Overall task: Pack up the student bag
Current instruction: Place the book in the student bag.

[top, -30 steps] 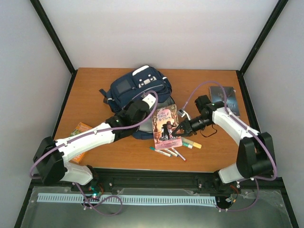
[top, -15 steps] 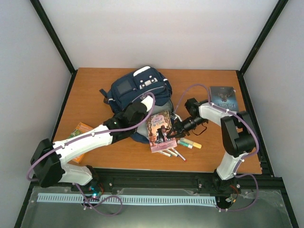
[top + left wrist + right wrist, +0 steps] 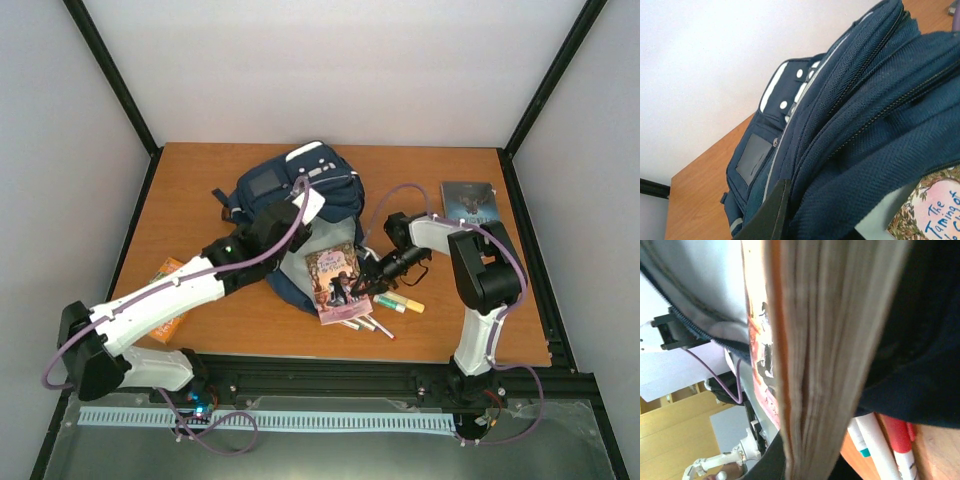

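The student bag [image 3: 285,190] lies at the back middle of the table, navy with a white patch on top. My left gripper [image 3: 303,212] is shut on its upper flap [image 3: 875,130] and holds it raised, so the grey lining [image 3: 300,266] shows. My right gripper [image 3: 366,284] is shut on a pink-covered book [image 3: 337,282], whose top edge rests at the bag's mouth. In the right wrist view the book's page edge [image 3: 830,365] fills the middle. The book's cover [image 3: 935,212] shows just below the raised flap in the left wrist view.
Several markers [image 3: 372,318] lie on the table just under and to the right of the pink book. A dark book [image 3: 468,201] lies at the back right. An orange book [image 3: 166,275] lies at the left, partly under my left arm.
My right gripper has lowered the pink book at the bag's mouth. My left gripper has pulled the flap up and back, so the grey lining now shows.
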`<state>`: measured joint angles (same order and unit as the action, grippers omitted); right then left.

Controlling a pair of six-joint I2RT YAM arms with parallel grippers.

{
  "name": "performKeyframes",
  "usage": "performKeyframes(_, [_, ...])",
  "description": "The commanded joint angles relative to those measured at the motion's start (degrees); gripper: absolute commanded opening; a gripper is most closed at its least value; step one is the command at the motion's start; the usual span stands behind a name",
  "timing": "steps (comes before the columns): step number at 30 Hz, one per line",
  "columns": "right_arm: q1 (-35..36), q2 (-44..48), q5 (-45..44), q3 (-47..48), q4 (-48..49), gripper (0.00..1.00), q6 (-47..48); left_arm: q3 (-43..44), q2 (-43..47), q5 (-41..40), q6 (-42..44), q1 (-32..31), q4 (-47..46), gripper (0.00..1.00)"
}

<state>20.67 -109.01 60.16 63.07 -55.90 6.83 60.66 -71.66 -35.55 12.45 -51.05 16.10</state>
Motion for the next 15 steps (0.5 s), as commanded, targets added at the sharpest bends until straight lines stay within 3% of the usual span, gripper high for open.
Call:
performKeyframes(1, [0.47,-1.41,-6.92,0.81,0.60,0.03,-0.06,17.72,-1.42,0.06,-3.66,0.14,2.94,0.01])
performKeyframes(10, [0.43,-2.93,-9.57,4.11,-1.04,0.03,1.62,28.51,-5.63,4.74,-1.44,5.16,11.21,0.01])
performKeyframes(15, [0.41,-2.34,-4.07,8.07,-3.69,0.03,4.69,23.43,-6.31,8.52,-2.60,7.01,10.10,0.01])
